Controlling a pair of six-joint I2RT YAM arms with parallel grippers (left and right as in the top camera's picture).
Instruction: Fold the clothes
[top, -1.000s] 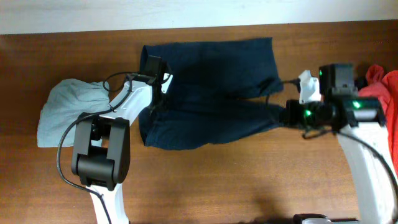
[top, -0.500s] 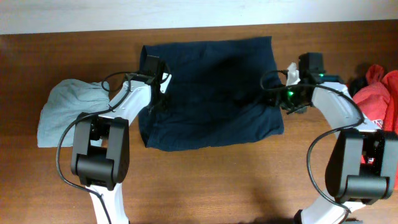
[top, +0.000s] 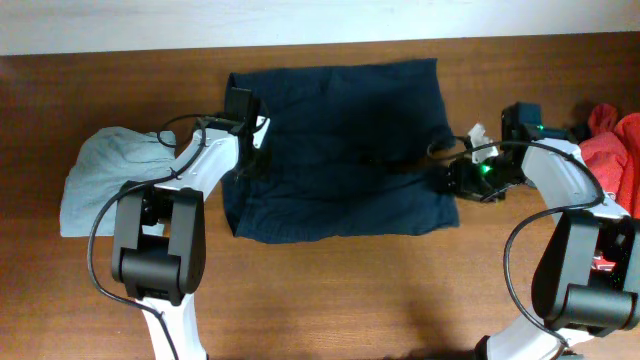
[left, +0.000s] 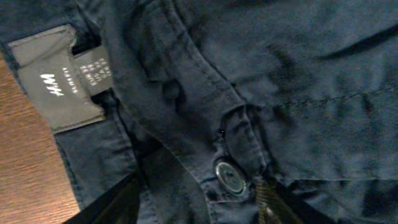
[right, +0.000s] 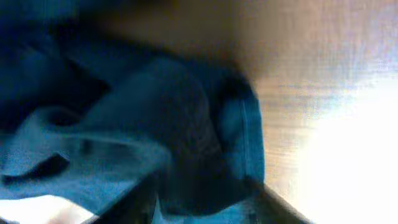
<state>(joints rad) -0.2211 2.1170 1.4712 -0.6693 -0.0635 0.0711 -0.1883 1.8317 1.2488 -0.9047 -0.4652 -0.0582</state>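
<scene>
Our left gripper (left: 196, 205) rests on the left side of the shorts (top: 340, 150) with its fingers (left: 121, 202) spread wide. The waistband button (left: 230, 177) lies between them and nothing is pinched. A grey label (left: 62, 81) sits just beside it, by bare wood. Our right gripper (top: 447, 182) is at the right edge of the shorts. Its wrist view is blurred, and a bunched blue fold lies between the fingers (right: 134, 199), so we cannot tell whether they clamp it.

A pale cloth (top: 100, 175) lies crumpled left of the left arm. A red cloth (top: 610, 135) sits at the far right, beyond the right arm. Both are apart from the shorts.

The shorts are dark navy, spread as a rough rectangle across the middle of the table (top: 320, 290), with creases near the centre. Their top edge runs close to the table's far edge. Open wood stretches along the near side.
</scene>
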